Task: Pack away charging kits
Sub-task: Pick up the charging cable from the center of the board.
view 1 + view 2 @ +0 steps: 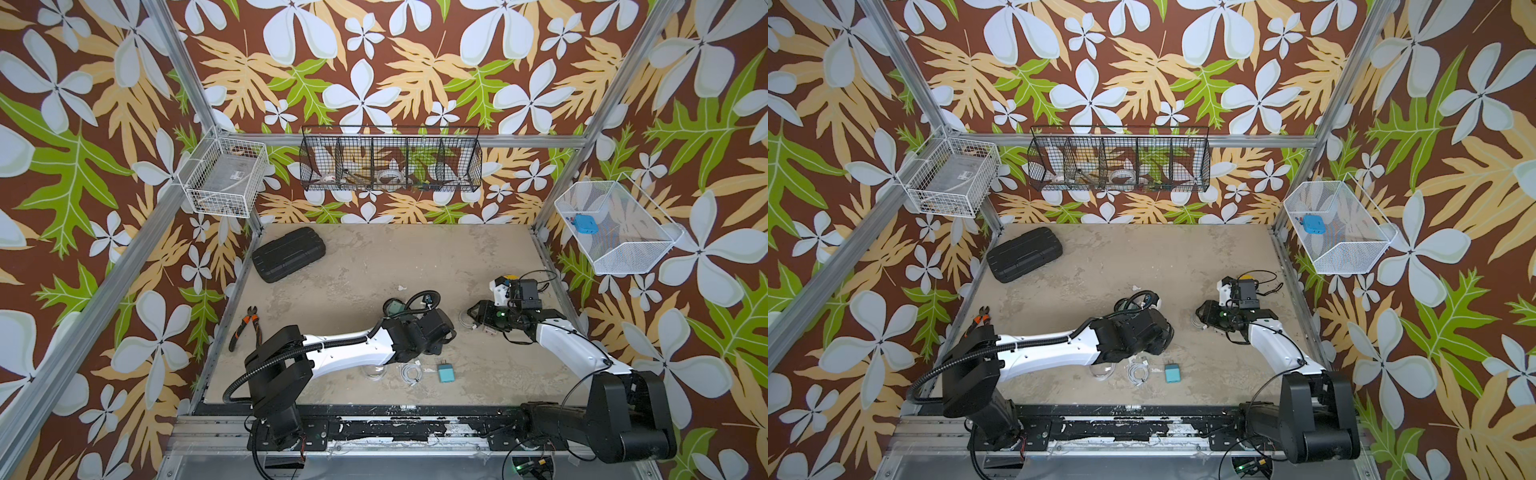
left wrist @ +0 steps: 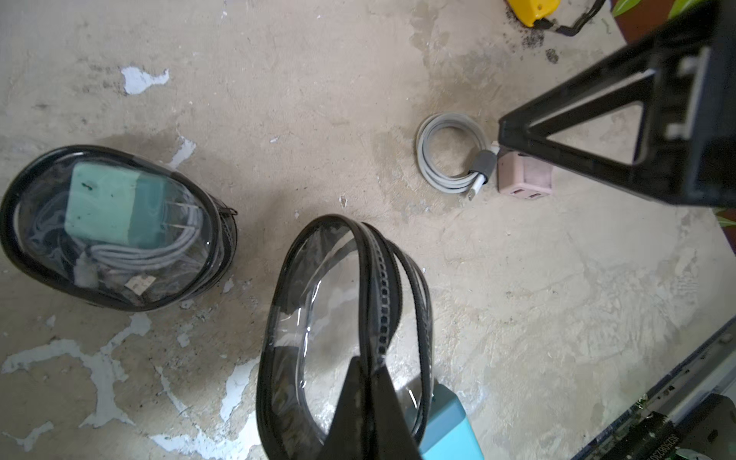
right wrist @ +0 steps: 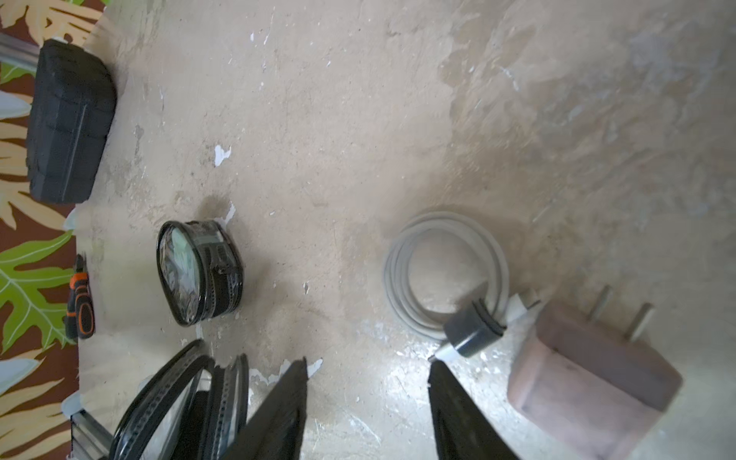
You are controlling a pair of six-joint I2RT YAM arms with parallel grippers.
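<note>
Beside the packed pouch (image 2: 111,227), which holds the mint plug (image 2: 103,199) and one cable (image 2: 151,255), the left end effector (image 2: 368,374) is clenched on the rim of an empty black-rimmed pouch (image 2: 318,302). It is likely light, floppy and slick across its clear film, so the stiffer zipper rim is the sensible hold. Farther from the packed pouch, the right end effector (image 3: 368,362) hangs released, nothing between its jaws, just beside the pink plug (image 3: 589,378) and coiled cable (image 3: 446,275) on the table (image 2: 358,99). That is a hard block and a springy coil, best pinched at its grey band. Count: three pouches, the third pouch (image 1: 376,371) seemingly clear, partly under the left arm (image 1: 345,349); three plugs, teal plug (image 1: 445,371) included; three cables, counting the loose cable (image 1: 411,372).
</note>
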